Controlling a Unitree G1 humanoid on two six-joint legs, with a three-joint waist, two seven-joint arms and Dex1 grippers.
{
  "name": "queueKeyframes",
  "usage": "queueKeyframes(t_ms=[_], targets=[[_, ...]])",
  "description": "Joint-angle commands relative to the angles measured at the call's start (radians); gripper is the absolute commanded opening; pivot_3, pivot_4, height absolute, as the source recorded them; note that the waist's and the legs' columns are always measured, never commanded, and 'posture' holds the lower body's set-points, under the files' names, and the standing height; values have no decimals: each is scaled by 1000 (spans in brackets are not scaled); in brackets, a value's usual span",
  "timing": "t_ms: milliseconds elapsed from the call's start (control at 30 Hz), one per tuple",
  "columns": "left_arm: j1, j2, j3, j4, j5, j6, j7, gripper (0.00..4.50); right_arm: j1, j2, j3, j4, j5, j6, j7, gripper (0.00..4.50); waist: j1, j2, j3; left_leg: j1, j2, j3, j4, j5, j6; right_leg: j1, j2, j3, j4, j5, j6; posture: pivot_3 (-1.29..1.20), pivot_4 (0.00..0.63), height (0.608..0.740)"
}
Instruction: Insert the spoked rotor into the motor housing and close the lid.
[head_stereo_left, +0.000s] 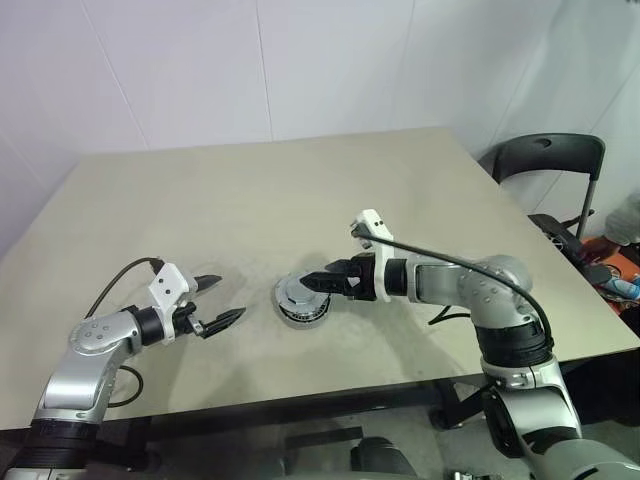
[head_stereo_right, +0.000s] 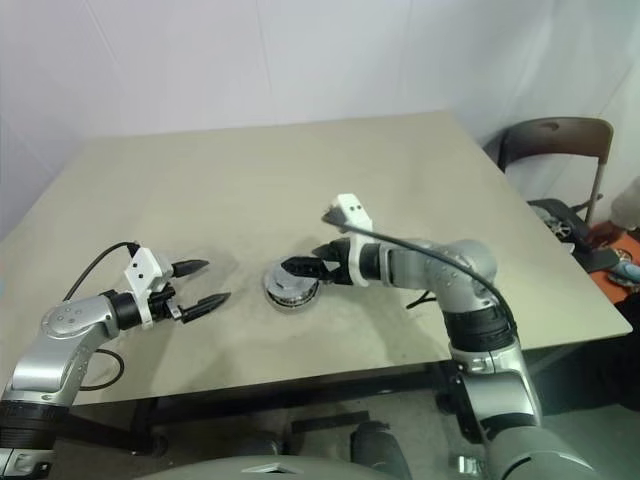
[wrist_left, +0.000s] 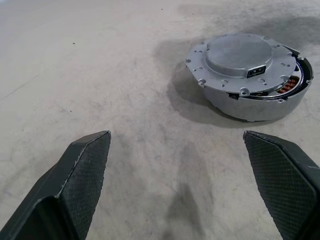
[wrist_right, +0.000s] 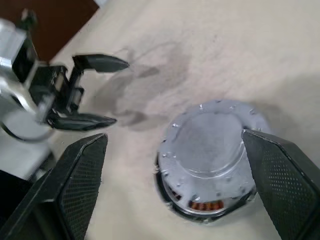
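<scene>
Both grippers stand with their fingers spread apart and hold nothing. Left gripper (head_stereo_left: 221, 298) hangs low over the tabletop (head_stereo_left: 250, 190) near the robot's left front edge, its two black fingers parted one above the other and aimed toward the middle, where the motor housing (head_stereo_left: 302, 301) lies. It is apart from the housing, with bare tabletop between them.

Right gripper (head_stereo_left: 312, 283) reaches in from the other side, pointing toward the robot's left and slightly down. Its fingertips are over the top of the housing; in the right wrist view one finger is off to its left, not touching it, and the other lies across its right part, and whether that one touches it cannot be told.

The housing sits flat on the tabletop, a little to the near side of the middle, between the two grippers. The lid (wrist_left: 248, 62) rests on top of it: a grey metal disc with a raised round centre and small screws round its rim. It does not sit quite flush, since along one side a gap shows dark edge and copper-brown windings (wrist_left: 287, 86) beneath it; the same windings peek out at the near edge in the right wrist view (wrist_right: 205, 205). The spoked rotor is hidden under the lid, if it is there at all.

A dark chair (head_stereo_left: 550, 160) stands beyond the tabletop's right side
</scene>
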Motion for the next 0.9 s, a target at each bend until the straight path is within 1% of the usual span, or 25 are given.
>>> queueKeyframes(t_ms=[33, 267, 333, 533, 733, 900], targets=[[-14, 15, 18, -36, -6, -3, -3, 4500, -1, -43, 134, -25, -186, -252, 166, 4480, 1, 0, 0, 0, 0, 0, 0, 0, 0, 0, 0, 0, 0, 0, 0, 0, 0, 740], [-16, 13, 15, -48, -4, 7, 5, 4500, -26, -40, 245, 83, -371, -410, 312, 4480, 4, -1, 0, -1, 0, 0, 0, 0, 0, -1, -1, 0, 0, 0, 0, 0, 0, 740], [-12, 14, 18, -53, -5, 9, 7, 4500, -38, -6, 235, 120, -398, -430, 305, 4480, 4, -1, 0, -1, 0, 0, 0, 0, 0, -1, -1, 0, 0, 0, 0, 0, 0, 740], [-2, 18, 25, -65, -4, 15, 13, 4500, -56, 48, 261, 238, -540, -525, 303, 4480, 5, -1, 0, -1, 0, 0, 0, 0, 0, -2, -1, 0, 1, 0, 0, 0, 0, 740], [6, 21, 29, -74, -6, 16, 15, 4500, -52, 89, 243, 268, -576, -524, 334, 4480, 4, -1, 0, -2, -1, -1, 0, 0, 0, -2, -1, 0, 1, 0, 0, 0, 0, 740], [10, 23, 29, -76, -6, 15, 13, 4500, -33, 94, 251, 261, -595, -507, 364, 4480, 4, -1, 0, -2, -1, -1, 0, 0, 0, -2, -1, 0, 1, 0, 0, 0, 0, 740]])
